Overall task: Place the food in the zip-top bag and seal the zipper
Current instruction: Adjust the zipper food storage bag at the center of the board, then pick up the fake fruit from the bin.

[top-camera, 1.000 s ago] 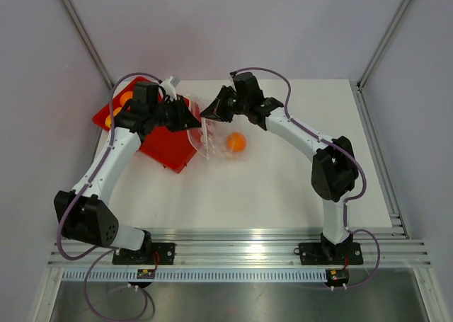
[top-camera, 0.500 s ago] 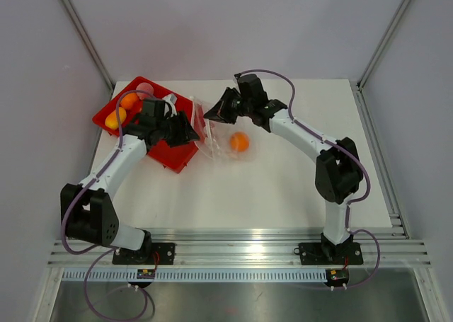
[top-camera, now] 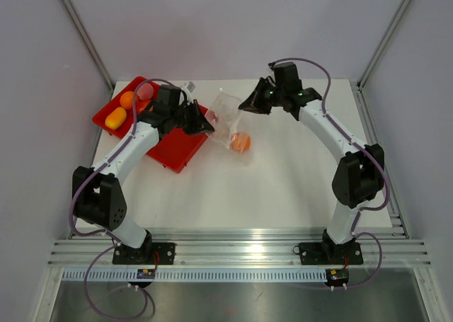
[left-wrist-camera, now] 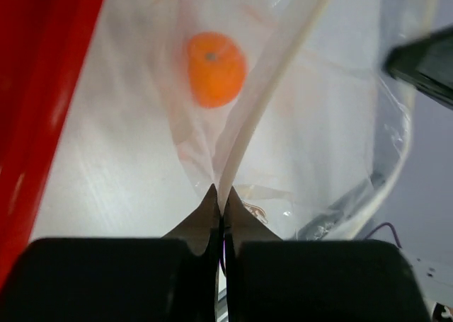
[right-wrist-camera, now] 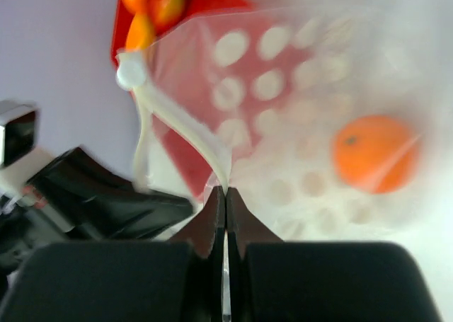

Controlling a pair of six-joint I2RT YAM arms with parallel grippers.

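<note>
Two arms stand further apart over the white worktop (top-camera: 297,187) than a second ago. The right arm has swung back toward the far right, and the left arm has moved only a little, its hand still at the right edge of the red tray (top-camera: 170,151). That tray sits at the far left with more of it uncovered than before. At least three pieces of the food wait in its far corner: an orange ball (top-camera: 127,100), a pale pink ball (top-camera: 145,91) and a yellow-orange oval (top-camera: 115,119).

The zip-top bag (top-camera: 225,117) lies just beside the tray's right edge. It is now drawn out between the two hands instead of bunched under them. A second orange ball (top-camera: 240,142) rests inside it, toward the near end.

The left hand (top-camera: 204,127) let go for an instant and is pressed together again, pinching the bag's mouth edge. The right hand (top-camera: 245,107) is also pressed together, pinching the mouth from the far side. In both wrist views the zipper (left-wrist-camera: 272,81) shows as a pale strip rising from the closed fingertips. Whether the hands hold opposite lips or the same one cannot be told.

Judging from this, the fresh grip sets the mouth up to be spread. But most of the fruit is outside the bag and neither hand is free to fetch it, so sealing looks a long way off.
</note>
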